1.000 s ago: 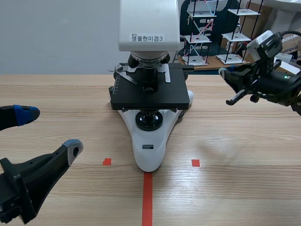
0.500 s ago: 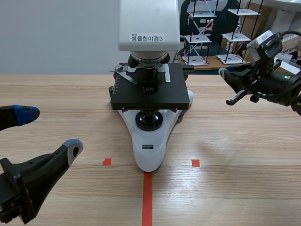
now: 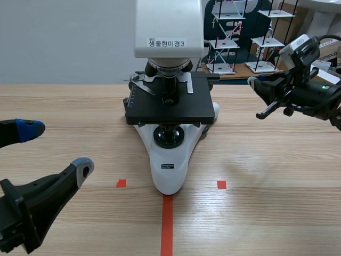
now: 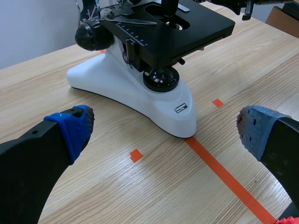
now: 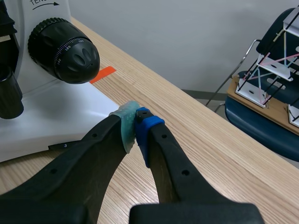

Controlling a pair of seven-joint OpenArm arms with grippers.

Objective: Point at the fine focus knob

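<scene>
Right hand (image 5: 136, 122), pressed together as one pointer, hangs near the fine focus knob (image 5: 70, 51) on the microscope (image 3: 169, 106), not touching; left hand (image 3: 56, 149) rests spread before the microscope's foot, likely idle.

A white microscope (image 3: 169, 160) stands at the middle of the wooden table (image 3: 277, 170), its black stage (image 3: 170, 106) above the pointed base and a Korean label on its head (image 3: 168, 32). The base's tip touches the far end of an orange-red tape line (image 3: 167, 226), and a small tape square lies on either side. The left gripper (image 3: 56, 148) sits near and left, fingers spread wide. The right gripper (image 3: 254, 85) hangs right of the stage, apart from it, fingers together and aimed left. Wire-frame shelf models (image 3: 234, 37) stand beyond the table's far edge.
</scene>
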